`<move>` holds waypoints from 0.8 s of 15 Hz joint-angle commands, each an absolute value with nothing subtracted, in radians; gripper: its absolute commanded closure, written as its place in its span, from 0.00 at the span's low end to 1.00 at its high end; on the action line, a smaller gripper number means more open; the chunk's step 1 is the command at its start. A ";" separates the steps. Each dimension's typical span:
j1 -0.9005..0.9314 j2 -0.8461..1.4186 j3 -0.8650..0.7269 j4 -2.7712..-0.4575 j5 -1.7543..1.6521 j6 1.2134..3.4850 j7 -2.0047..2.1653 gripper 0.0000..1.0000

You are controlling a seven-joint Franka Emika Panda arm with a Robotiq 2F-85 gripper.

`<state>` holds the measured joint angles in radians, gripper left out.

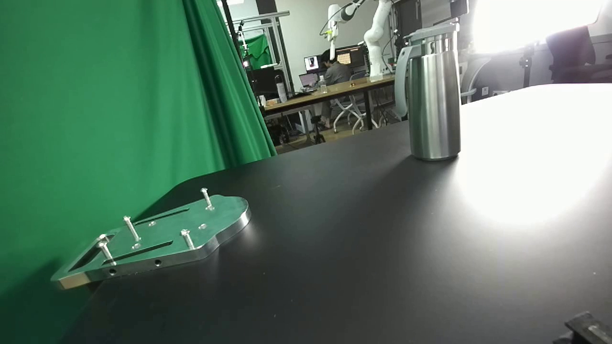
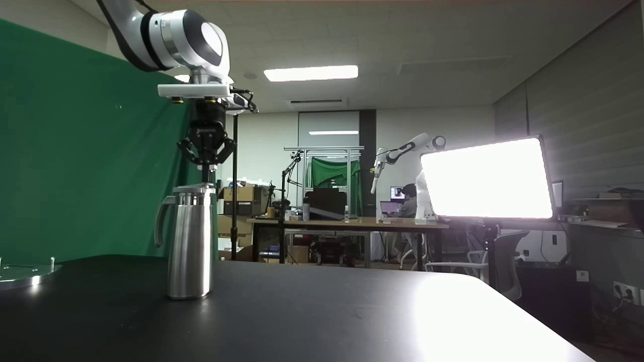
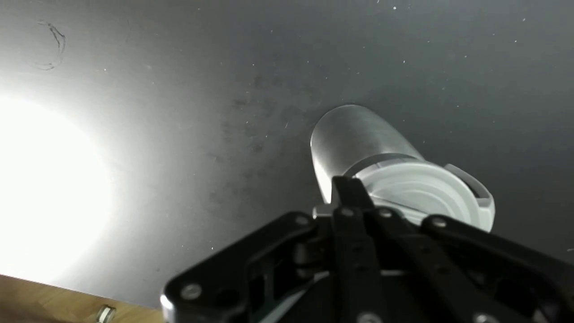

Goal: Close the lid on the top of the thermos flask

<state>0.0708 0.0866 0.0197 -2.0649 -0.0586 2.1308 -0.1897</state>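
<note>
The thermos flask is a tall brushed-steel jug standing upright on the black table in both exterior views (image 1: 434, 107) (image 2: 190, 251). It also shows in the wrist view (image 3: 358, 134). A light grey round lid with a handle sits on its top (image 1: 432, 31) (image 2: 193, 189) (image 3: 421, 188). My gripper (image 2: 206, 175) points straight down over the lid, near the side away from the handle. In the wrist view its fingers (image 3: 353, 186) are together with nothing seen between them. They hide part of the lid. I cannot tell whether the fingertips touch it.
A flat plate with upright pegs (image 1: 174, 227) lies at the table's edge by the green curtain (image 1: 119, 95). It also shows in an exterior view (image 2: 25, 277). A bright lamp panel (image 2: 485, 181) stands beyond the table. A dark object (image 1: 588, 328) pokes into the corner of an exterior view.
</note>
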 commanded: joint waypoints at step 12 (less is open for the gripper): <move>0.058 0.090 0.036 -2.064 -0.021 2.139 -0.201 1.00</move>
